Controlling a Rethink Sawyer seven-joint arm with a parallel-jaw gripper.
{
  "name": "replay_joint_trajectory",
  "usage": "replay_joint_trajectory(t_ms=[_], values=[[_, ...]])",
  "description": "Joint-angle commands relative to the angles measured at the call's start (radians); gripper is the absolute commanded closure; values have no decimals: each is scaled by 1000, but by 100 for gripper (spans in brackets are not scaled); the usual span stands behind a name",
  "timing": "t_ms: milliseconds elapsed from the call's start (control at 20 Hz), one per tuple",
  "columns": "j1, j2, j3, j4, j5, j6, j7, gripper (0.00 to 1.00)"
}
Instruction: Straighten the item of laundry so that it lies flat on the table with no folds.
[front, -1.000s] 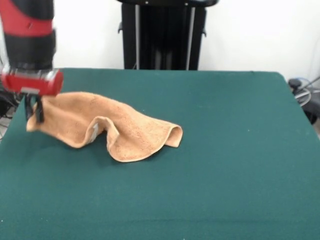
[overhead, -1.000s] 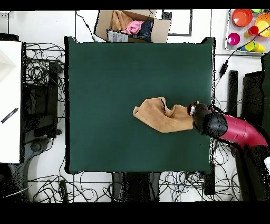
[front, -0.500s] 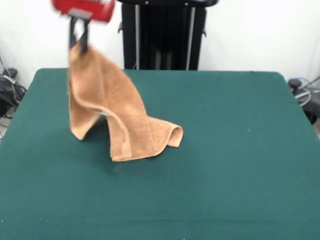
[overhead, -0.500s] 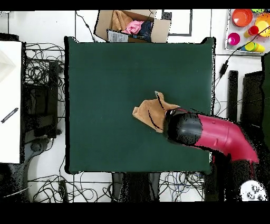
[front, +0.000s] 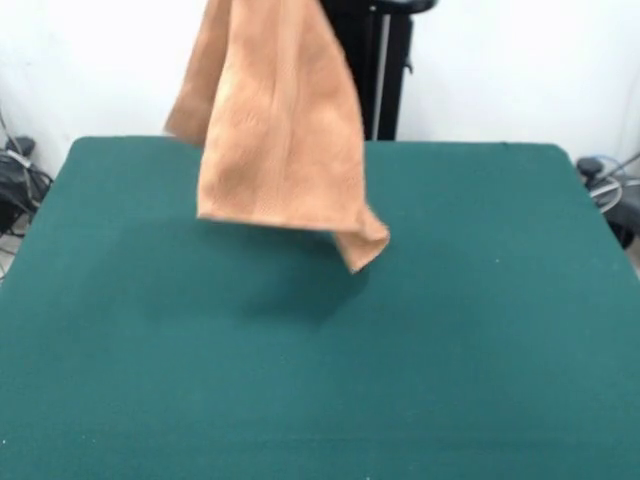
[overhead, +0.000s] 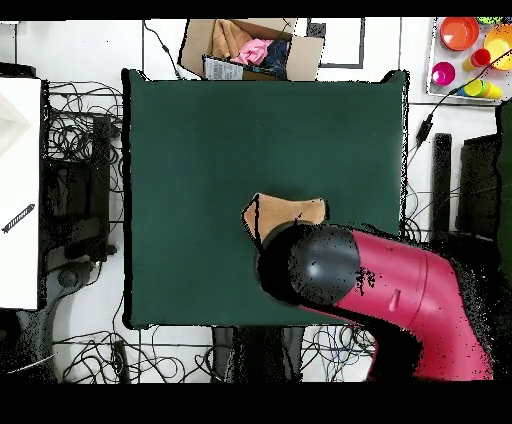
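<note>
Hanging above the table (front: 520, 330), orange towel (front: 275, 130), draped folds

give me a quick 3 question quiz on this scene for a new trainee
1. True or false: the towel lies flat on the table.
2. Multiple choice: in the overhead view, what covers most of the towel? A) a cardboard box B) the robot arm C) a person's hand
3. Fill in: in the front view the towel's top runs out of the picture at the ____ edge.

Key: 1 false, it hangs in the air above the table. 2 B. 3 top.
</note>
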Motion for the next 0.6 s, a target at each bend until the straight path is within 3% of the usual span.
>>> replay_joint_trajectory(t_ms=[50,600], values=[[85,-97,-101,17,52,111,426,100],[260,-131,-134,-15,107,204,670,100]])
